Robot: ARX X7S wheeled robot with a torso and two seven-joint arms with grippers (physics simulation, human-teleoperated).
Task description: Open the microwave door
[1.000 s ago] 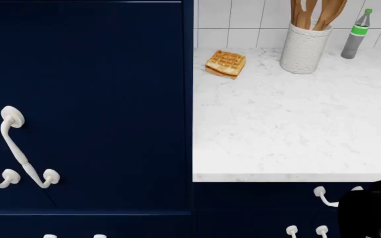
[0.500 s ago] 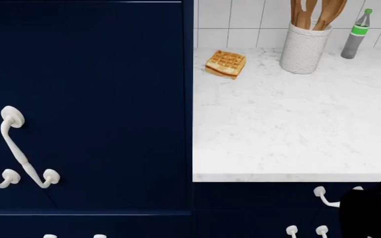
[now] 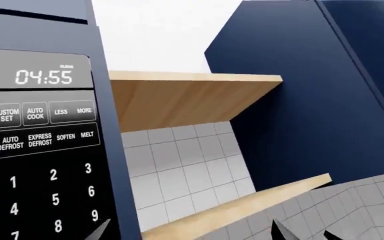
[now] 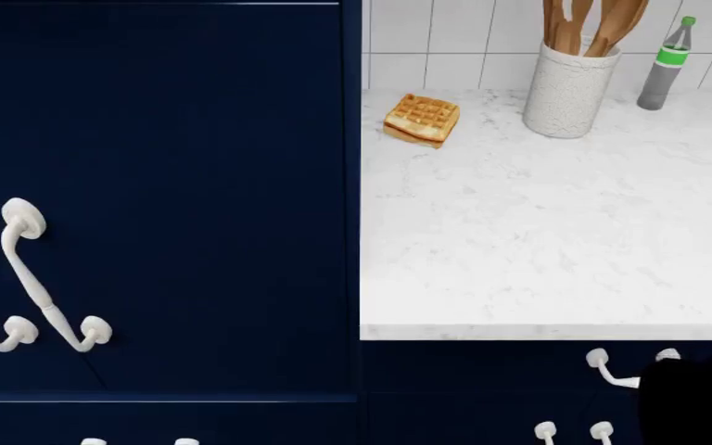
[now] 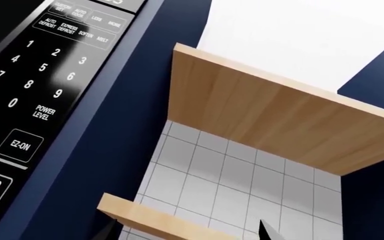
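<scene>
The microwave (image 3: 45,150) shows only as its black control panel, with a display reading 04:55 and a keypad, framed in dark blue. Its door lies past the frame's edge. My left gripper (image 3: 192,233) is open, one dark fingertip (image 3: 102,231) over the panel's lower corner, the other over the tiles. In the right wrist view the microwave (image 5: 38,75) panel appears again, slanted. My right gripper (image 5: 186,233) is open too, nothing between its tips. The head view shows no microwave.
Two wooden shelves (image 3: 192,95) and white tiles sit beside the microwave, then a tall dark blue cabinet (image 3: 312,100). Below, a marble counter (image 4: 554,241) holds a waffle (image 4: 422,119), a utensil crock (image 4: 569,88) and a bottle (image 4: 667,65). A blue cabinet (image 4: 183,185) carries white handles (image 4: 34,278).
A dark arm shape at the head view's right edge has gone, uncovering a small red thing there. A new dark shape now shows at the left edge.
</scene>
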